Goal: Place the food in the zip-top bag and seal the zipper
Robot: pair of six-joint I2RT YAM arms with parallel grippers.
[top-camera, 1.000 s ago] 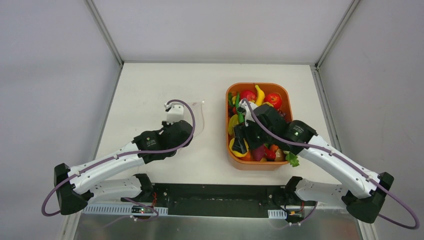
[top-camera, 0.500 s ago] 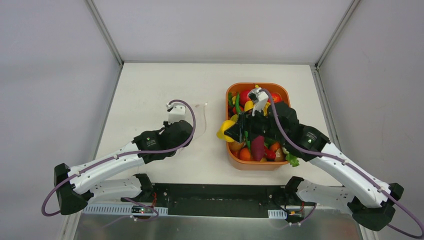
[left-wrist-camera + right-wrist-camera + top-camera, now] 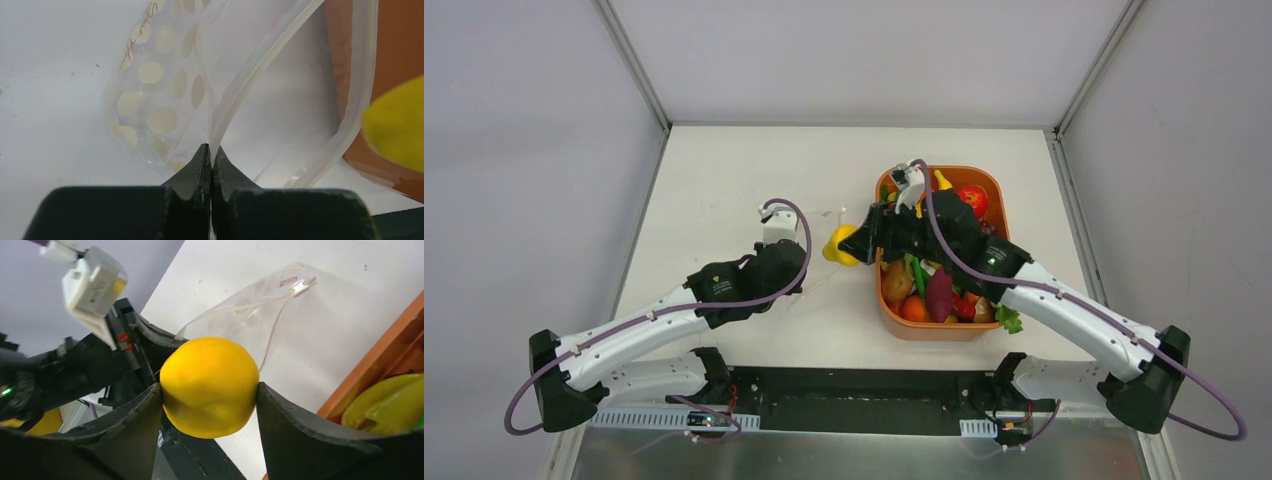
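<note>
Lemon (image 3: 209, 382), now nearer bag (image 3: 240, 307), within right tool (image 3: 207, 402)

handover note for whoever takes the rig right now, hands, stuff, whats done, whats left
Left hand: shut on the rim of the zip-top bag, by the zipper, mouth held open.
Right hand: shut on the lemon, above the table between orange tray and bag.
Done: nothing seen in the bag.
Left: drop lemon in, move the other food from the tray, seal the zipper.
</note>
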